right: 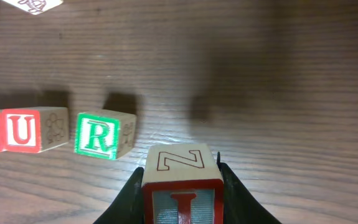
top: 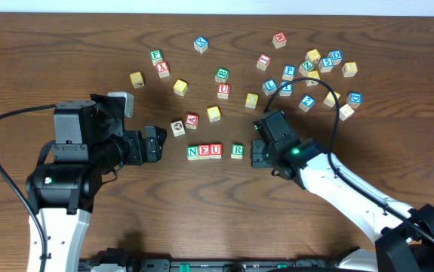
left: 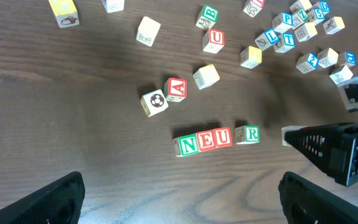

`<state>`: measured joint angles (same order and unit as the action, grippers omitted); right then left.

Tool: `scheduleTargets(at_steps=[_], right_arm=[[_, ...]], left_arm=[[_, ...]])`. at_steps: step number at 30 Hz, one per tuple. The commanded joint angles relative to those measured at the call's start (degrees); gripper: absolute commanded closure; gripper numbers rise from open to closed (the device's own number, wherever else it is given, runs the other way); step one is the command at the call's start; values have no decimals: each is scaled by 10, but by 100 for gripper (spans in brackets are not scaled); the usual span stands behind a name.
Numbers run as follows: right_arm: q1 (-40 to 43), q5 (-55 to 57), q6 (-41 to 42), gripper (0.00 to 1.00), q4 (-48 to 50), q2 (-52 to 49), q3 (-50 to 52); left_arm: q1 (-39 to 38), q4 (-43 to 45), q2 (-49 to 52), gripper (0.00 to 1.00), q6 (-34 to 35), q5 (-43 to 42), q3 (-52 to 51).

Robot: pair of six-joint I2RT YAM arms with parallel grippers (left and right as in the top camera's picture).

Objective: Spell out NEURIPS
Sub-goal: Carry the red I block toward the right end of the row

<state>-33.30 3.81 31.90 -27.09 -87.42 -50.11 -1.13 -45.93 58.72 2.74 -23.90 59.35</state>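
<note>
right claw narrow, clamped on i cube, low over bench, just right of r cube. left claw wide, empty, left of row. row reads n e u, gap, then r. to do it well: set i cube touching r, red i facing same way as the rest, edges in line w/ row, then let go straight up. held cube's other face: outlined n or z. loose nearby: red a, green b, spare u.
</note>
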Motion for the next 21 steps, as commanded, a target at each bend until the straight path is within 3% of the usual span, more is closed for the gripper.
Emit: scheduleTargets(at_steps=[1, 21], right_arm=[[-15, 3, 20, 94, 8, -19, 3], [-32, 6, 33, 96, 40, -55, 3]], left_arm=[[3, 1, -4, 2, -6, -5, 8], [3, 1, -4, 2, -6, -5, 8]])
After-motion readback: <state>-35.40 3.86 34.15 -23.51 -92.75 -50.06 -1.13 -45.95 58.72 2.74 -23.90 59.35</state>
